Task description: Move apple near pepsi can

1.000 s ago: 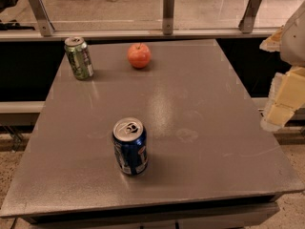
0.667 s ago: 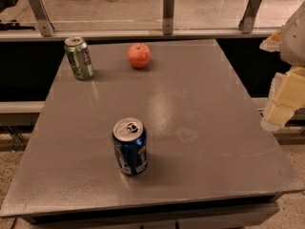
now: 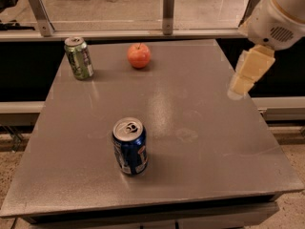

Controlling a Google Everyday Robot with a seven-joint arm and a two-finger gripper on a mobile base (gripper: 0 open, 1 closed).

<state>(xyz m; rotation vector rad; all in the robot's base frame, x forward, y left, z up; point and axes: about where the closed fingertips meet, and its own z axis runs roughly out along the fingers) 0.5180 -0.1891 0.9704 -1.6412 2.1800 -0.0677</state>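
Your gripper (image 3: pixel 243 78) hangs over the table (image 3: pixel 214 166) at its right edge, fully open; the apple (image 3: pixel 138 55) sits well apart from the upright pepsi can (image 3: pixel 129 147).

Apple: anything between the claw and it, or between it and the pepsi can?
Nothing visible. The claw hangs at the right edge of the table; only bare top separates it from the apple at the back, and the apple from the pepsi can in front. The green can stands off to the left.
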